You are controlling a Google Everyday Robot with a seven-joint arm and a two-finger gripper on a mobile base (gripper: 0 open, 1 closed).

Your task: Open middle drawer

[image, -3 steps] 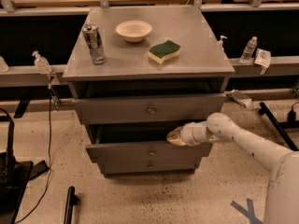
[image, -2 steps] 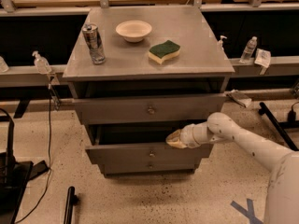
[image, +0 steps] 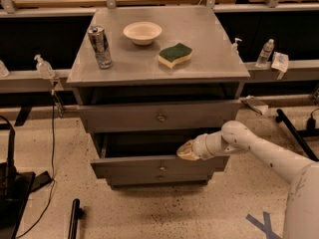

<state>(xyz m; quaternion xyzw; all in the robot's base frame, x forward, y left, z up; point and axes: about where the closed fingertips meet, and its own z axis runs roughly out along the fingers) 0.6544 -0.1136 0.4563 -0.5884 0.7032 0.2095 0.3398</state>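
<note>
The grey cabinet [image: 149, 66] has three drawers. The middle drawer [image: 124, 168] stands pulled out toward the camera, with a dark gap above its flat front and its small round knob [image: 162, 168] at the centre. My gripper [image: 186, 151], on the white arm [image: 249, 143] reaching in from the right, sits at the top edge of that drawer front, right of the knob. The top drawer [image: 114, 117] juts out slightly above it. Only a thin strip of the lowest drawer [image: 162, 181] shows below.
On the cabinet top stand a metal can [image: 100, 46], a white bowl [image: 142, 32] and a green-and-yellow sponge [image: 175, 55]. Bottles [image: 44, 66] sit on rails at both sides. A dark stand and cables [image: 12, 183] lie on the floor at left, and a black leg [image: 296, 133] at right.
The gripper and the middle drawer's front have edged slightly toward the camera. Nothing on the cabinet top has moved.
</note>
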